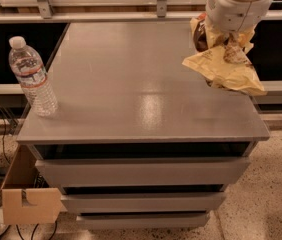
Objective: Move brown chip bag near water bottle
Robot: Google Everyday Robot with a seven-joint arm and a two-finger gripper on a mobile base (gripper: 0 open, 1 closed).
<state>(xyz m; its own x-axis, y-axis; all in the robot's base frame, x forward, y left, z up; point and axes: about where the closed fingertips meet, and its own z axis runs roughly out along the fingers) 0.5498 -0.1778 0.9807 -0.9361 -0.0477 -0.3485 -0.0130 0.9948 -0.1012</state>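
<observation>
The brown chip bag [226,69] hangs crumpled in the air over the table's right edge, its pale-yellow side showing and a dark brown patch at its upper left. My gripper [231,38] comes down from the white arm at the top right and is shut on the bag's upper part, with its fingertips buried in the folds. The water bottle [31,76] stands upright with its white cap on at the front left corner of the grey table [141,99], far to the left of the bag and the gripper.
The table is a grey cabinet with drawers [141,171] below its front edge. A metal rail [106,15] runs behind the table. A cardboard box [26,199] sits on the floor at the lower left.
</observation>
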